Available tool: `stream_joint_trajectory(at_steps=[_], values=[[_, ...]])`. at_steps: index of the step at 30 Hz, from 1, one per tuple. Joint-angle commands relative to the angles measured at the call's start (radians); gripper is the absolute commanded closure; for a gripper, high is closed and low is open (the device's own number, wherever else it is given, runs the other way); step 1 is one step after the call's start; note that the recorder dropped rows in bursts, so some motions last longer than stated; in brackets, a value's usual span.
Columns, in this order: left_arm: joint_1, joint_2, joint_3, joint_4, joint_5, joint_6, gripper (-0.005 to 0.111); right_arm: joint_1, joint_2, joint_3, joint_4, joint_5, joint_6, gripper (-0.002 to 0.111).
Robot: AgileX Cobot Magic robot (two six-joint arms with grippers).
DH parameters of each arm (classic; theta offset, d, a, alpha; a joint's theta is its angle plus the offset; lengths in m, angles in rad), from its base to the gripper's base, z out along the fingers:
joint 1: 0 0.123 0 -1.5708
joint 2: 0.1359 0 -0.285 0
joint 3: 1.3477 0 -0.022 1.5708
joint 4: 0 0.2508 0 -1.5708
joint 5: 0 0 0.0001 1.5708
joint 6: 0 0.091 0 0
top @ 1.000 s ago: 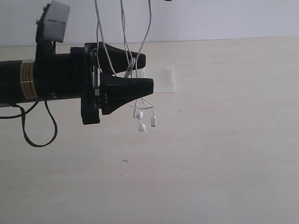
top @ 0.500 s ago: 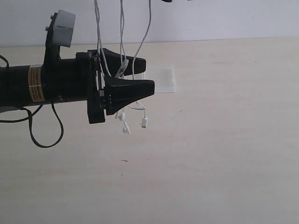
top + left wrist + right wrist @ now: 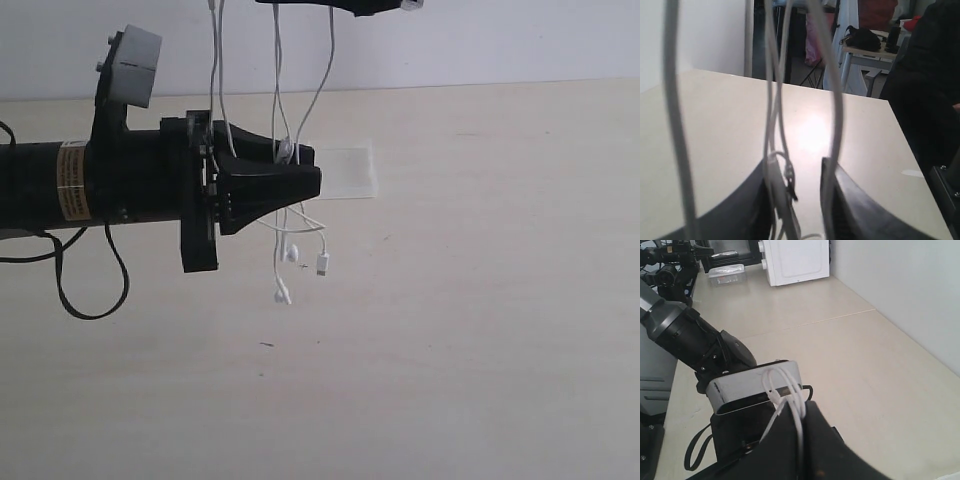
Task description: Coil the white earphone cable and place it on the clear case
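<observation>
The cable (image 3: 278,120) hangs in long upright strands from the right tool (image 3: 799,412), which is pressed together on it high above the surface (image 3: 480,300). Its earbuds (image 3: 283,295) dangle clear below. The left tool (image 3: 312,170) lies level, crosswise to those strands, its jaws narrowly spread with strands running between them. The case (image 3: 345,172) lies flat just past that tool's tips in the exterior view, so I judge the left arm the nearer.
</observation>
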Motion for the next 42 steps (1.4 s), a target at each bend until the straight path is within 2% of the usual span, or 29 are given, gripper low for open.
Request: stream_joint_trajectory(at_steps=[1,19,22,25,27,36,42], values=[[0.002,0.003,-0.005,-0.01,0.012,-0.005,0.075,0.0,-0.001,-0.008,0.004,0.008,0.007,0.108],[0.017,0.003,-0.005,-0.029,0.031,-0.005,0.075,0.0,-0.004,-0.008,0.004,-0.068,0.025,0.108],[0.046,0.003,-0.005,-0.025,0.029,-0.03,0.066,0.0,-0.011,-0.008,0.004,-0.051,0.025,0.108],[0.077,0.003,-0.005,0.001,-0.008,-0.047,0.045,0.0,-0.019,-0.008,0.004,-0.042,0.025,0.108],[0.089,0.003,-0.005,0.024,-0.008,-0.051,0.036,0.0,-0.023,-0.008,0.004,-0.038,0.023,0.108],[0.09,0.003,-0.005,0.051,-0.008,-0.072,0.035,0.0,-0.021,-0.008,0.004,-0.029,0.025,0.108],[0.032,0.003,-0.005,-0.001,-0.008,-0.055,0.035,0.0,-0.021,-0.008,0.004,-0.029,0.025,0.108]])
